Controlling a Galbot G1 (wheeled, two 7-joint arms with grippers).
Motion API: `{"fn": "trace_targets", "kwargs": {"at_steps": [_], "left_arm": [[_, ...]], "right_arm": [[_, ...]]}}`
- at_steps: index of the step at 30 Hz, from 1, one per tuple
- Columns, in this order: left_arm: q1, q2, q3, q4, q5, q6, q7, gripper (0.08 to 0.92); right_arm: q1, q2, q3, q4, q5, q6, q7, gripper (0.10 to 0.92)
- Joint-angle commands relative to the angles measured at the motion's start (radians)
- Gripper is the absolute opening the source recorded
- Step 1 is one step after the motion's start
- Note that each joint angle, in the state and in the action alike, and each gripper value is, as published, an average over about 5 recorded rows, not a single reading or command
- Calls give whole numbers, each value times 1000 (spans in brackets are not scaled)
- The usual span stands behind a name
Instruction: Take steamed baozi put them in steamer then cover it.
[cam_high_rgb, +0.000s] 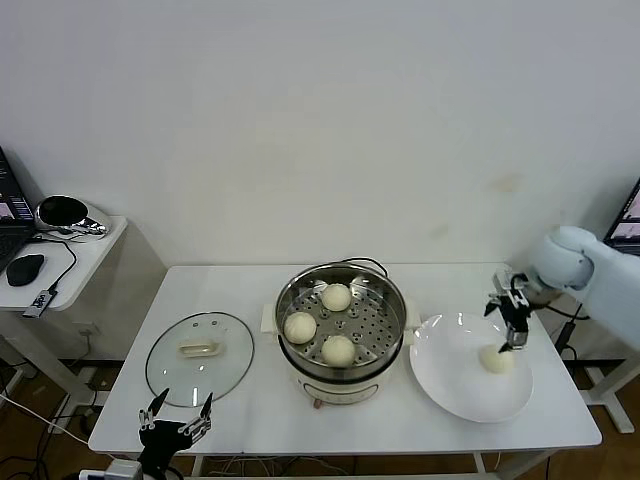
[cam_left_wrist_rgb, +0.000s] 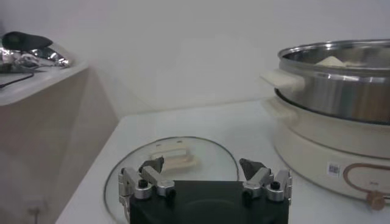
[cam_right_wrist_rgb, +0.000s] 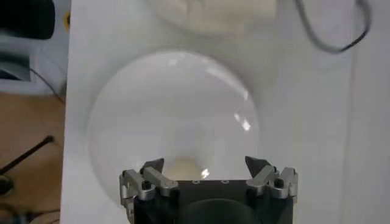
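Three baozi (cam_high_rgb: 337, 297) (cam_high_rgb: 300, 327) (cam_high_rgb: 338, 350) lie in the steel steamer (cam_high_rgb: 385, 290) on its cream pot base. A fourth baozi (cam_high_rgb: 496, 359) lies on the white plate (cam_high_rgb: 450, 380) at the right. My right gripper (cam_high_rgb: 511, 322) is open and is moving well above that baozi; in the right wrist view the baozi (cam_right_wrist_rgb: 183, 167) shows between the open fingers (cam_right_wrist_rgb: 152, 165), on the plate (cam_right_wrist_rgb: 122, 122). The glass cover (cam_high_rgb: 199, 358) with its cream handle lies flat on the table, left of the steamer. My left gripper (cam_high_rgb: 178, 412) is open and parked at the table's front edge, near the cover (cam_left_wrist_rgb: 207, 152).
A side table (cam_high_rgb: 60, 250) with a shiny helmet-like object, a mouse and a cable stands at the left. The steamer's side (cam_left_wrist_rgb: 329, 79) rises close to the left gripper. A black cable (cam_right_wrist_rgb: 329, 36) lies behind the steamer. A monitor edge shows at far right.
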Motion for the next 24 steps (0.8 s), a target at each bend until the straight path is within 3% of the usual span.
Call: {"fn": "trace_targets", "kwargs": {"at_steps": [1, 24], "left_arm": [[0, 0, -1, -1, 14, 2, 2, 823], [0, 3, 4, 22, 24, -2, 4, 823]], "right_arm": [[-205, 36, 161, -121, -113, 48, 25, 823], [-235, 148, 187, -242, -175, 89, 90, 823]]}}
